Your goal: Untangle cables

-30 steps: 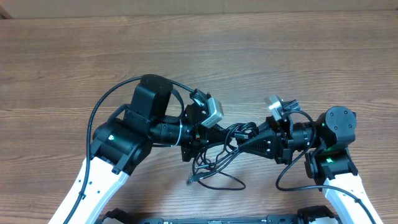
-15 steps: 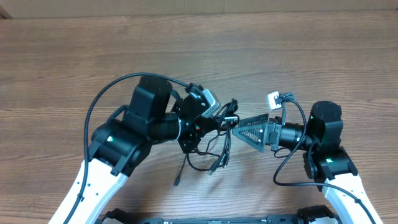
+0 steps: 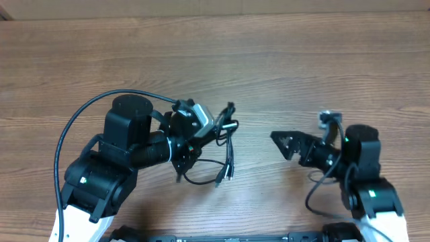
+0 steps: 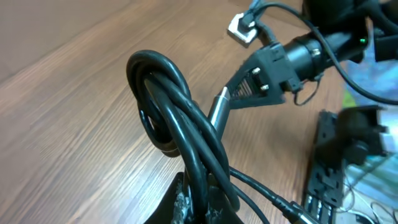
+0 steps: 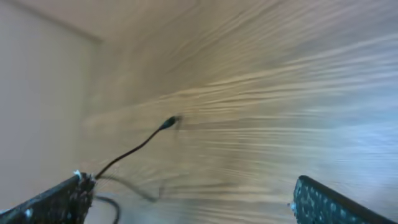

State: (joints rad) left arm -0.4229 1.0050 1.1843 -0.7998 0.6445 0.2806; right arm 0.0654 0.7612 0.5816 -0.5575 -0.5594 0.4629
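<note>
Claws drawn apart, tangle not freed.
Overhead: the cables (image 3: 230,158) are pinched by the left claw (image 3: 209,134) over the worktop (image 3: 302,67); the right claw (image 3: 279,140) is withdrawn rightward. Left wrist: the cables (image 4: 180,118) are seen looped together. Right wrist: the right claw (image 5: 189,183) is spread, empty.

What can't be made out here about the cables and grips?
- Left wrist: the bottom edge cuts off the left gripper; its hold on the cables barely shows.
- Overhead: cable crossings are too thin, partly under the left gripper.
- Right wrist: blurred; whether the thin cord touches the right gripper is unclear.
</note>
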